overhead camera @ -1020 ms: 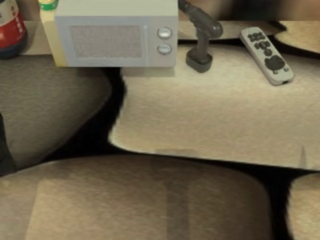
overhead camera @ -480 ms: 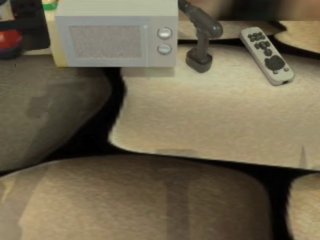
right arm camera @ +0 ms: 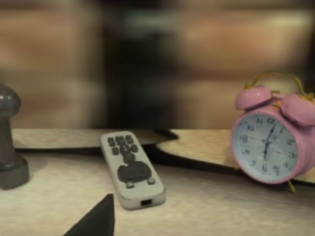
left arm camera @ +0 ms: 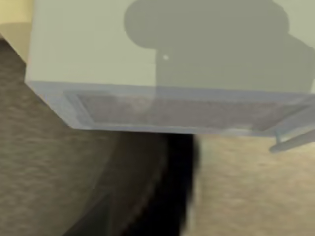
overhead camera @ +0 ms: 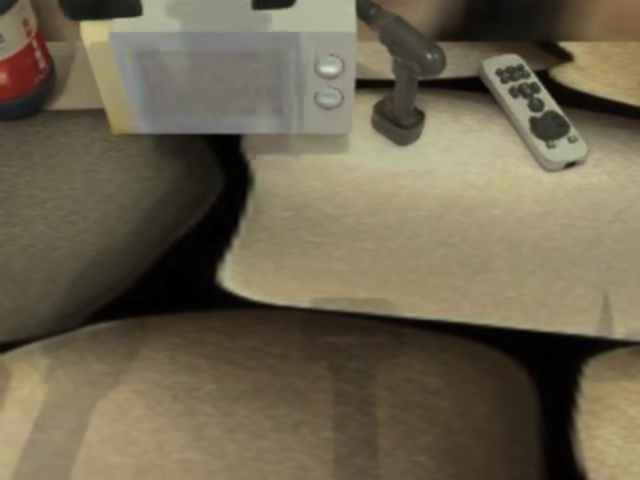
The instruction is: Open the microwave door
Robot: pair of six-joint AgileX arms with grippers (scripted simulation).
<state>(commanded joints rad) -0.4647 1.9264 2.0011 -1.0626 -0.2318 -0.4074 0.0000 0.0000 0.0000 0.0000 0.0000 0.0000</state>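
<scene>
The white microwave (overhead camera: 325, 40) stands at the table's far side, left of centre, with two silver knobs (overhead camera: 329, 82) on its front right. The microwave door (overhead camera: 205, 85) with its grey mesh window looks smeared and bluish and lies close against the front. In the left wrist view I look down on the microwave's top (left arm camera: 88, 44) and the door (left arm camera: 172, 113); a pale strip (left arm camera: 295, 140) juts out at one end. My left arm hangs over the microwave's back, seen only as dark pieces (overhead camera: 100, 8). Of my right gripper only one dark fingertip (right arm camera: 98, 219) shows, near the remote.
A grey remote control (overhead camera: 533, 110) lies right of the microwave, and a dark grey handled object (overhead camera: 400, 75) stands between them. A red-labelled bottle (overhead camera: 20, 60) stands at the far left. A pink alarm clock (right arm camera: 270, 142) stands beyond the remote. Dark gaps (overhead camera: 230, 200) cross the tabletop.
My left arm has swung from the microwave's left side to above its top, uncovering the red-labelled bottle. The door now looks smeared and bluish. The right side is unchanged.
</scene>
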